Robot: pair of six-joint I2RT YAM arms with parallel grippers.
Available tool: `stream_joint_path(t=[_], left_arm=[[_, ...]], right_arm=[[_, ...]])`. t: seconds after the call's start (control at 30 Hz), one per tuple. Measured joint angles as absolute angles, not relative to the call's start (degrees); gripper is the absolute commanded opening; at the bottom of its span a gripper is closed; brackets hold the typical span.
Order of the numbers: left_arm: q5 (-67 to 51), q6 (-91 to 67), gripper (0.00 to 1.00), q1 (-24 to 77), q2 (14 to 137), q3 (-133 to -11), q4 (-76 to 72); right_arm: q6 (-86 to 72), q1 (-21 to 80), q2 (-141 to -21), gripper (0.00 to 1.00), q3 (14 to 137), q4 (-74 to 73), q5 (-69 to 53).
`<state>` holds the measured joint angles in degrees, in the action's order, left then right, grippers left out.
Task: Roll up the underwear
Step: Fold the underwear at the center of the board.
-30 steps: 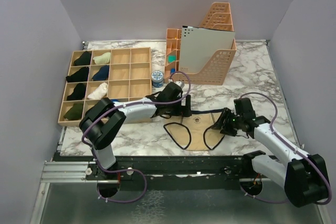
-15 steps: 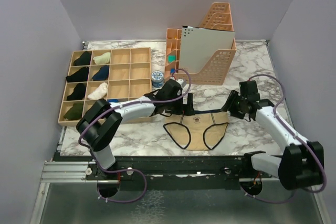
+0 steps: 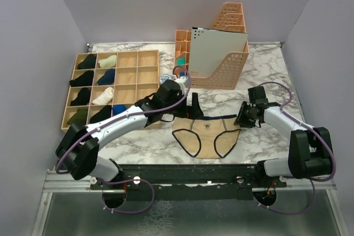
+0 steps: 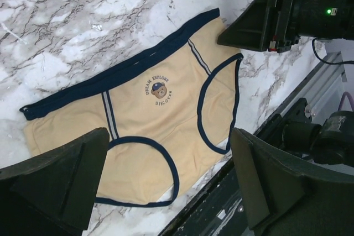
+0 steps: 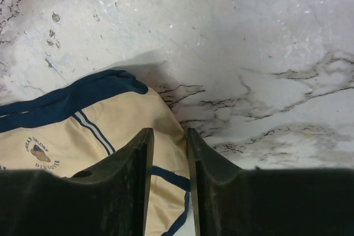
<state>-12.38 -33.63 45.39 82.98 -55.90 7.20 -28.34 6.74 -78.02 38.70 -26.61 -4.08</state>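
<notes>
A pale yellow pair of cotton underwear with navy trim and a small bear print (image 3: 206, 136) is seen spread flat on the white marble table (image 3: 265, 81), print side up. It lies near the table's front edge, between the two arms. Its navy waistband is turned toward the far side and the crotch toward the arm bases. No fold or roll is seen in the cloth, so the rolling itself is judged not yet begun; the step in hand appears to be the laying-out and the taking of a first hold.

The left pincer (image 3: 193, 105) is held wide open above the left end of the waistband, clear of the cloth. The right pincer (image 3: 241, 119) is placed at the right end of the waistband, its fingers (image 5: 141, 153) drawn close with only a narrow gap between them. In the right wrist view the edge of the cloth is seen at the fingertips, but whether any fabric is pinched cannot be told.

For the next move, one edge would have to be lifted off the table. Since the cloth is thin and lies flat, the fingers would need to be brought right down to the surface. The edge would then have to be turned over evenly along its width, so that a straight roll is formed.
</notes>
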Motion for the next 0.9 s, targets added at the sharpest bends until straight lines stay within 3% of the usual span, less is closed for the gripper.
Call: stream_joint_path(t=[0.17,0.3,0.6,0.9], left_arm=[[-12.16,-33.36,0.99,45.39,79.05,-53.76,9.37],[-11.68,-33.36,0.99,45.39,76.09,-51.88,10.85],[-9.13,-33.36,0.99,45.39,70.89,-47.64,12.97],[-6.22,-33.36,0.99,45.39,67.46,-45.82,14.31]], right_arm=[[-27.94,6.74,-77.93,0.21,37.5,-24.93,-4.21],[-27.92,6.74,-77.28,0.01,37.01,-24.47,-4.38],[-26.52,6.76,-69.82,0.0,37.85,-26.28,-3.9],[-24.05,7.66,-67.88,0.0,47.62,-33.91,0.97]])
